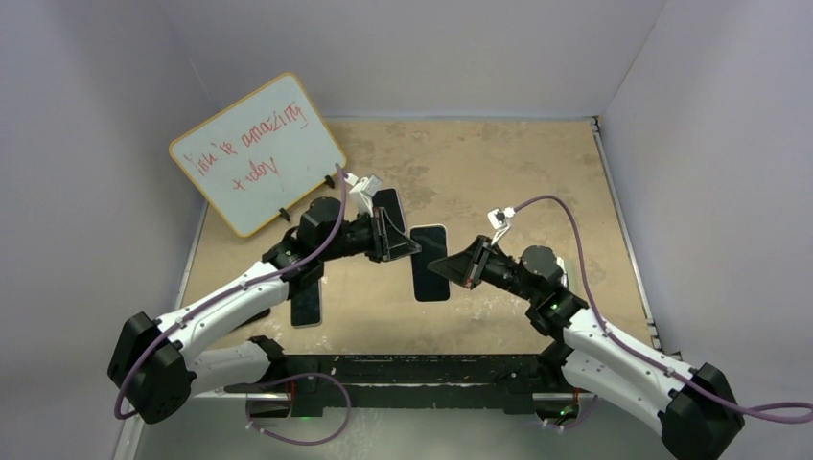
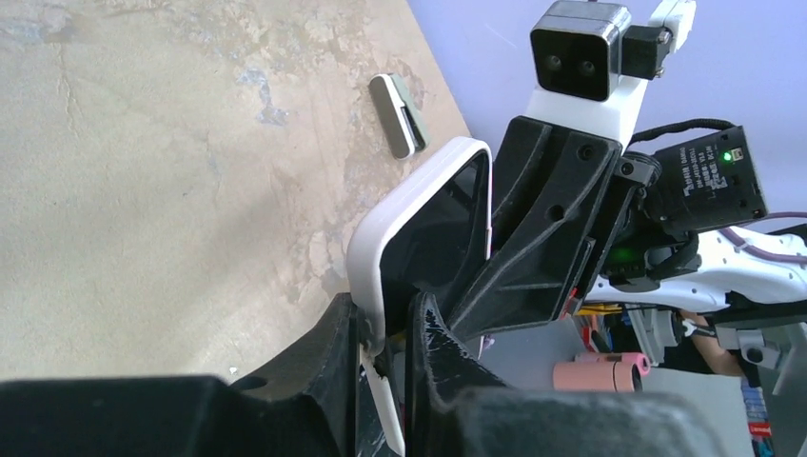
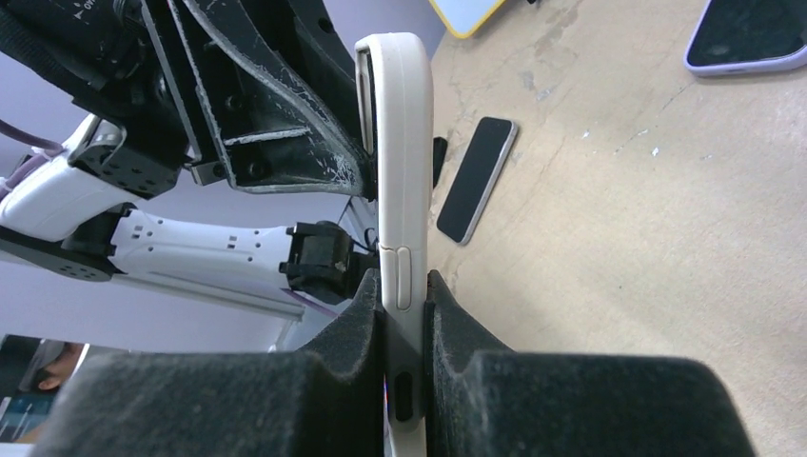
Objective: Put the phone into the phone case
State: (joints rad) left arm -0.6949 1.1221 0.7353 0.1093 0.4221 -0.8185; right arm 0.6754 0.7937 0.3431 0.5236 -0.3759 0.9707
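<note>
Seating looks like the step in hand. From above, the phone case (image 1: 429, 251) hangs over the middle of the worktop (image 1: 518, 172), white rim round a dark face, with the left claw (image 1: 401, 247) on one long edge and the right claw (image 1: 447, 268) on the other. I take the dark face for the phone (image 1: 429, 273), already in or nearly in, though this view cannot settle how flush it sits. A second handset (image 1: 307, 299) lies flat toward the near left corner, and a whiteboard (image 1: 257, 153) stands at the far left.

The left wrist view shows the left claw slightly open around the white rim, one finger on each side of it, and the glossy dark face fills the case to its lip. The right claw stands just beyond.

The right wrist view shows the case edge-on and upright, side buttons outward, pinched tight in the right claw.

The next move probably calls for a firm squeeze along any corner not snapped down, while the other claw holds steady. Too much twist could pop the phone out.
</note>
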